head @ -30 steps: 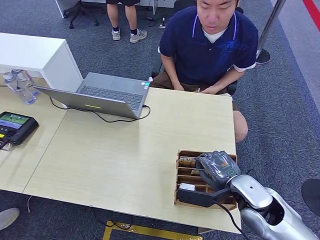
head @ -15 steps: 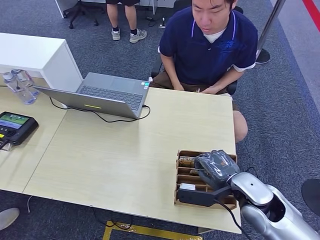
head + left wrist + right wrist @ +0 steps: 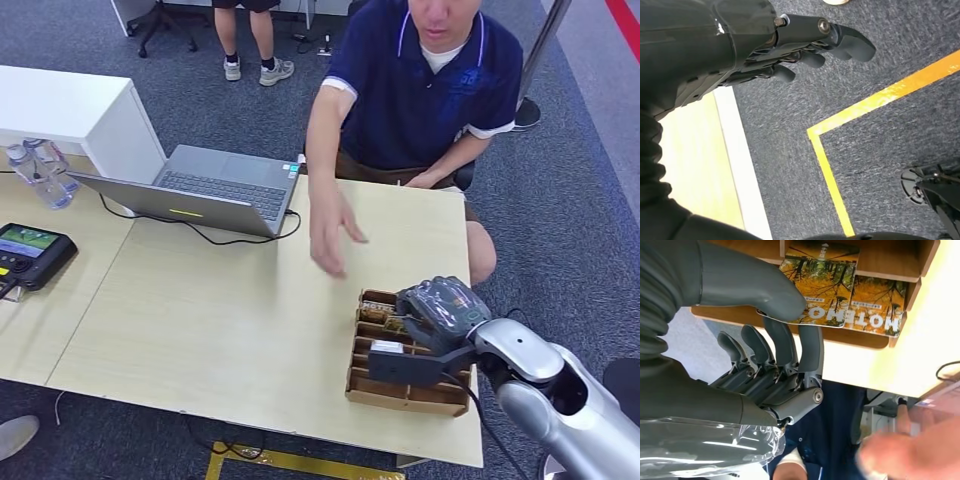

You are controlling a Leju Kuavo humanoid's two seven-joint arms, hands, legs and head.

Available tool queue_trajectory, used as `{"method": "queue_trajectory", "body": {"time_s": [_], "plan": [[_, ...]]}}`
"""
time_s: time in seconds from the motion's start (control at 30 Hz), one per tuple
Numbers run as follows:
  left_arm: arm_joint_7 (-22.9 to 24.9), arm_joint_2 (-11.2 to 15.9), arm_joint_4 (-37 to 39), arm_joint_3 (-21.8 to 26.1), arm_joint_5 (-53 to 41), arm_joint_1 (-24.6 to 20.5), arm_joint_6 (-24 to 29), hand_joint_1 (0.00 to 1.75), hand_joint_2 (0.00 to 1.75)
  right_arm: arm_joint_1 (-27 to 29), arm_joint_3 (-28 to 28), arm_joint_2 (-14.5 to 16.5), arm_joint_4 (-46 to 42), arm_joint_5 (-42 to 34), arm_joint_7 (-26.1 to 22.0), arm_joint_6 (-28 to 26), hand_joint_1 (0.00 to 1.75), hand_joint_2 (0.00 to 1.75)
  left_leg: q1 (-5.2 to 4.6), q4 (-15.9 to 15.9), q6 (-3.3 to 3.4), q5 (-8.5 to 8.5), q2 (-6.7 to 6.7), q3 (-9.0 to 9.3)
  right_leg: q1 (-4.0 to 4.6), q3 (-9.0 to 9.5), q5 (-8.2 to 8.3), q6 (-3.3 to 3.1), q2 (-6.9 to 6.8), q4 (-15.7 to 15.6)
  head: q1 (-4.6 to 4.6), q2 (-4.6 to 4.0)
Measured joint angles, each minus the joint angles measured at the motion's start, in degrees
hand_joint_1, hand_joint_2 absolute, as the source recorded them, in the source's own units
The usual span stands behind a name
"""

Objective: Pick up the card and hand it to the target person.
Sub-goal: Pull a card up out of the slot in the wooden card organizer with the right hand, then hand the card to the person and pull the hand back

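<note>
Card (image 3: 820,287) pinched by the right hand (image 3: 438,312) over the wooden tray (image 3: 404,392) at the desk's 4 o'clock corner.
Thumb and fingers (image 3: 810,347) clamp the autumn-print card just above the tray's slots, where a second card (image 3: 877,307) lies. The pale wood desk (image 3: 226,320) also carries an open laptop (image 3: 204,190) at 11 o'clock, a black handheld device (image 3: 30,252) and plastic bottles (image 3: 41,170) at 9 o'clock; grey carpet with a yellow floor line (image 3: 828,170) surrounds it. The left hand (image 3: 791,47) hangs over the carpet, fingers loosely apart, holding nothing. Compared with a moment earlier, the seated person (image 3: 430,90) has leaned in and stretched a hand (image 3: 332,230) over the desk toward the tray, and the right hand has risen slightly.
</note>
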Motion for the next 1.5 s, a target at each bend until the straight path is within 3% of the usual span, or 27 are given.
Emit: {"method": "queue_trajectory", "body": {"time_s": [0.13,0.27,0.43,0.7,0.87,1.03,1.3,1.5], "plan": [[0.03,0.15,0.04,0.73,0.73,0.11,-0.13,0.0,1.75,-0.48,-3.74,-2.7,-1.5,-5.35,-1.78,0.38,1.45,1.75,-0.03,0.04,0.04,0.01,0.0,-0.05,-0.03,-0.04,0.0,0.02,-0.02,0.04,0.0,0.0],[0.1,0.04,0.02,1.35,1.33,0.19,0.0,0.0,1.75,-0.98,-6.44,-3.34,-0.77,-9.97,-3.82,2.01,1.45,1.75,-0.04,0.06,0.02,0.0,0.01,-0.04,-0.04,-0.04,0.0,0.03,0.0,0.05,0.0,0.0],[-0.52,0.21,0.13,1.49,1.47,0.3,-0.17,0.0,1.75,-7.8,-9.17,-2.95,4.57,-21.43,-7.05,9.2,1.45,1.75,-0.07,0.09,0.02,0.0,0.18,-0.08,-0.07,-0.14,0.05,0.02,0.15,0.12,0.0,0.0],[-1.48,1.18,0.23,-0.19,0.34,0.12,-2.01,0.0,1.75,-2.19,-15.21,7.98,10.43,-26.8,-8.8,10.5,1.45,1.75,0.04,-0.08,0.0,0.04,0.17,0.15,0.04,0.12,0.12,0.01,0.15,-0.11,0.0,0.0],[-1.68,1.21,0.28,-0.81,-0.12,0.15,-2.18,0.0,1.75,-1.83,-18.33,12.34,16.4,-31.92,-12.26,11.82,1.45,1.75,0.04,-0.07,0.01,0.05,0.14,0.14,0.04,0.12,0.12,0.01,0.13,-0.09,0.0,0.0],[-1.58,1.17,0.32,-1.12,-0.32,0.19,-2.01,0.0,1.75,-2.34,-18.39,17.4,21.4,-31.52,-14.92,9.56,1.45,1.75,0.05,-0.11,0.0,0.07,0.26,0.15,0.05,0.11,0.17,-0.01,0.25,-0.12,0.0,0.0],[-0.95,0.77,0.36,-1.07,-0.22,0.09,-1.64,0.0,1.75,-2.0,-15.83,25.73,28.13,-28.69,-18.98,0.82,1.45,1.75,0.06,-0.1,-0.02,0.07,0.23,0.17,0.05,0.11,0.14,-0.01,0.24,-0.1,0.0,0.0],[-0.93,0.49,0.39,-0.8,0.06,0.1,-1.21,0.0,1.75,-3.45,-14.33,28.25,31.43,-28.0,-19.97,-1.77,1.45,1.75,0.04,-0.05,-0.02,0.08,0.19,0.11,0.03,0.06,0.11,0.01,0.21,-0.03,0.0,0.0]]}}
